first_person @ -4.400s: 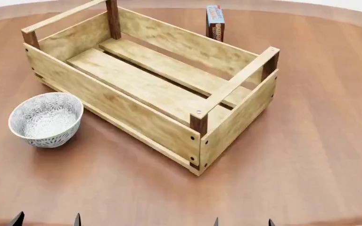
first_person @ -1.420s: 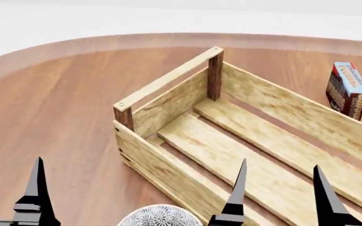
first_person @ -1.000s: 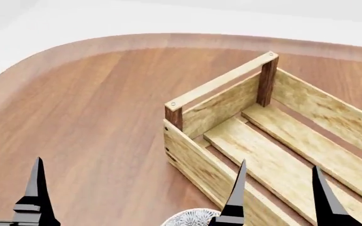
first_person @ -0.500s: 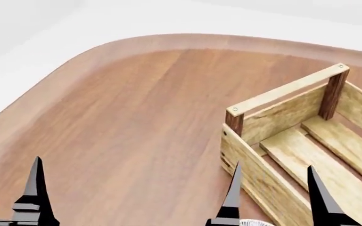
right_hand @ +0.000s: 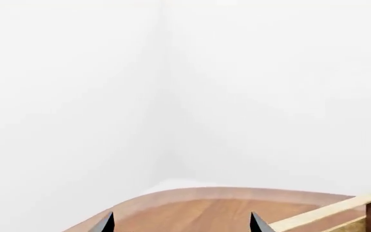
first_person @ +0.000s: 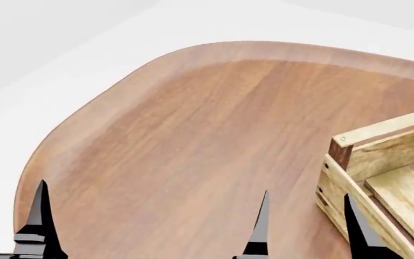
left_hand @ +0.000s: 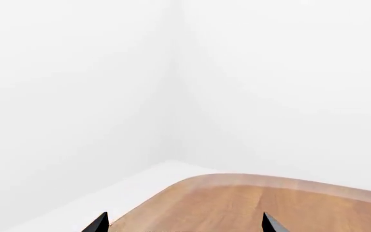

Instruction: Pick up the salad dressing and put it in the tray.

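The salad dressing is out of view in every frame. Only one end of the tray (first_person: 383, 154) shows, a light-wood crate with a dark-brown corner post, at the right edge of the head view. Its top rail (right_hand: 324, 213) also shows in the right wrist view. My right gripper (first_person: 306, 229) is open with nothing between its fingers, just left of the tray's near corner. My left gripper (left_hand: 184, 224) is open too, and only brown table shows between its tips. One of its fingers (first_person: 40, 218) rises at the head view's lower left.
The brown wooden table (first_person: 192, 135) has a rounded far-left corner (first_person: 84, 108). Beyond that edge there is only white floor and wall. Both wrist views look across the tabletop toward a white room corner.
The head view has swung left. The tray now shows at the right edge instead of the middle, and the bowl and blue-and-red carton left the view. Both grippers have risen and stay open.
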You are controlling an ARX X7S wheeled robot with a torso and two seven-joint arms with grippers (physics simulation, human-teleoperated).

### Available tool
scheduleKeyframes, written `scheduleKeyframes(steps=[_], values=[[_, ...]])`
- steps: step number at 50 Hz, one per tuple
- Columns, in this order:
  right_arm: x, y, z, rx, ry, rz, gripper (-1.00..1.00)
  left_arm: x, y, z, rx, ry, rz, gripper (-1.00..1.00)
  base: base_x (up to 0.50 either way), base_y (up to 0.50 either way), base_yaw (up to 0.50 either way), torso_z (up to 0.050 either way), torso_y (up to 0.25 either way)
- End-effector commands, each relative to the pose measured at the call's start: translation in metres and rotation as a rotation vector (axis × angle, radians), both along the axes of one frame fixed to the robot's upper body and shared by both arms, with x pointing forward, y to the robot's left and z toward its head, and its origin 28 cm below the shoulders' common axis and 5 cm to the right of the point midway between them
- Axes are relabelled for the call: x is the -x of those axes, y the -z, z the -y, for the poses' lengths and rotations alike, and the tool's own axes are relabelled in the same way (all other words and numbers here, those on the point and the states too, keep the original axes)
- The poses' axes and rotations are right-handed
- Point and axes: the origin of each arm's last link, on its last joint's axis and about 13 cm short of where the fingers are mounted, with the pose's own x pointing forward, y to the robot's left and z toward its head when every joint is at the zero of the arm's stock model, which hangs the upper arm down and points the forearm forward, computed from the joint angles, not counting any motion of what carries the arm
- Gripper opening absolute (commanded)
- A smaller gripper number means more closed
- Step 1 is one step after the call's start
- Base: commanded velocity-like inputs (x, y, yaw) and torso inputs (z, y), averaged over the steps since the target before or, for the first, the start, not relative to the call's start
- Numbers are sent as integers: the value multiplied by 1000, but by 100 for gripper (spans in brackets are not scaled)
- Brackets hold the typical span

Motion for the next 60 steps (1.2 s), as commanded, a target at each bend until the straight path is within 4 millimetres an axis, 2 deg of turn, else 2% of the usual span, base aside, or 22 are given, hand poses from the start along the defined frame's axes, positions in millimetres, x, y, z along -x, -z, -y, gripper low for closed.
scheduleKeyframes(steps=[1, 13, 29, 42, 60], values=[[-2, 3, 0, 7, 3, -30, 100, 0, 0, 0, 1, 0, 1, 100, 0, 0, 0, 0, 0], [6, 5, -3, 103, -143, -96, 100, -1, -1, -1, 2, -2, 3, 100, 0, 0, 0, 0, 0], [2, 43, 1, 208, -348, -299, 100, -1, 1, -1, 0, -6, -3, 100, 0, 0, 0, 0, 0], [13, 43, 1, 247, -477, -351, 100, -1, 1, -2, 2, -6, -5, 100, 0, 0, 0, 0, 0], [15, 46, -4, 280, -513, -343, 100, 0, 2, -2, 0, -6, -4, 100, 0, 0, 0, 0, 0]])
